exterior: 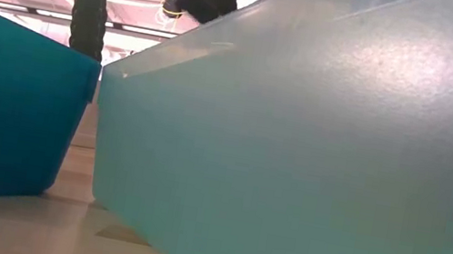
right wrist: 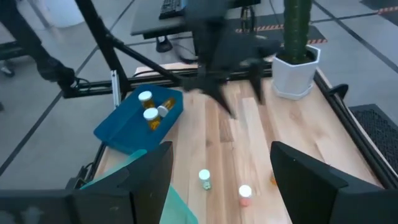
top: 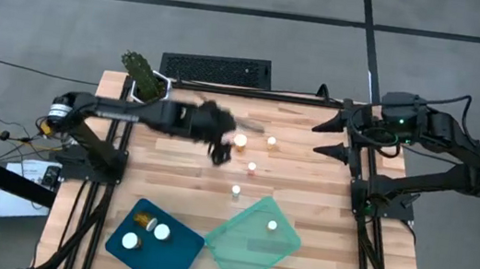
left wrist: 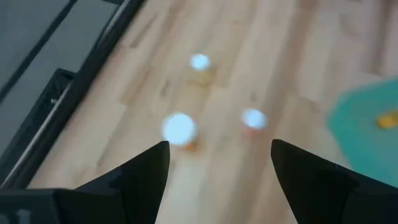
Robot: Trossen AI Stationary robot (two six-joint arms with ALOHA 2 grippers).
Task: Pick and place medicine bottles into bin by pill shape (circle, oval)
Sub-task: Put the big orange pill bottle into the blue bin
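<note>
Medicine bottles [top: 252, 166] stand loose mid-bench below my left tool [top: 222, 153], which hangs open and empty over them. Three more lie in the blue tray [top: 169, 260], one in the teal tray [top: 239, 250]. My right tool [top: 328, 137] waits open at the bench's [top: 326, 188] far right edge.

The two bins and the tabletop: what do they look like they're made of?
Blue bin: seems opaque moulded plastic, uniform colour, smooth wall in the low view. Green bin: likely translucent plastic; light shows through its wall, with a soft sheen. Tabletop: looks like butcher-block wood, pale strips with visible grain and joints, matte finish.
</note>
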